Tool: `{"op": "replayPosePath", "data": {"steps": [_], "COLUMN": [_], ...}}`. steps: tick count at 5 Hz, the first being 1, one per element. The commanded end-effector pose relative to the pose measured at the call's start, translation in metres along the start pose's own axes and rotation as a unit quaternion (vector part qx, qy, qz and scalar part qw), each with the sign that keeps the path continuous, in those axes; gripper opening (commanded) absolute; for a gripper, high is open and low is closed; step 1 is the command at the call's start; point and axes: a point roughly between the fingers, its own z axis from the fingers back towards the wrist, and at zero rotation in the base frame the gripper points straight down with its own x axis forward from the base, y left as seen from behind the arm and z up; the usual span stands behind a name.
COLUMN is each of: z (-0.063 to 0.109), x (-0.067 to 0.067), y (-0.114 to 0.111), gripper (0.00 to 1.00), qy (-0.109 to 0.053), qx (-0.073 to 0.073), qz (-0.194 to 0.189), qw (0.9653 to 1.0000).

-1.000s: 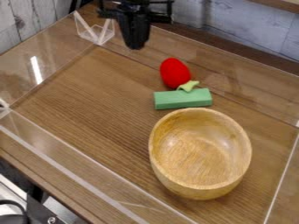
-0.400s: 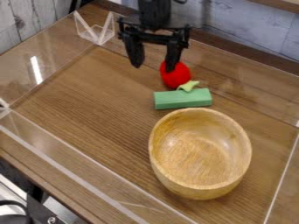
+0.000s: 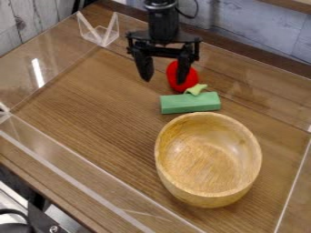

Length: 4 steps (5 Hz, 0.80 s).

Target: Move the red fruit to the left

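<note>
Camera view looks down at a wooden table (image 3: 85,109) with clear plastic walls around it. I'm using the wooden bowl (image 3: 208,160) as the anchor since it's nearest the camera and the biggest thing there. It's empty and, as far as I can judge, plays no part in this job.

Just behind the bowl lies a flat green block (image 3: 191,103). The red fruit (image 3: 185,78) sits right behind that, its yellow-green tip touching or almost touching the block's back edge, so it's tucked in fairly tight.

Further back from the bowl, the gripper (image 3: 165,67) hangs pointing straight down, jaws spread wide and holding nothing. One finger is in front of the fruit, or just beside it, the other well to its left. So it looks off-centre rather than straddling it, though I can't tell the depth for sure. My guess is it's lining up for the grab, since the fruit hasn't gone left yet.
</note>
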Motion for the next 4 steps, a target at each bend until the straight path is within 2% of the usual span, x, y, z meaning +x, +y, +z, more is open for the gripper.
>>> {"op": "replayPosePath", "data": {"steps": [1,2,3,4], "z": [0.007,0.006,0.011,0.035], "x": [0.007,0.012,0.016,0.019], "y": [0.003,0.003,0.006,0.009], "gripper": [1.0,0.0,0.0,0.0], "qy": [-0.019,-0.017,-0.017,-0.028], "qx": [-0.003,-0.003,-0.005,-0.022], "qz": [-0.002,-0.017,-0.033,-0.045], "qw": [0.9998,0.9997,0.9993,0.9984]}}
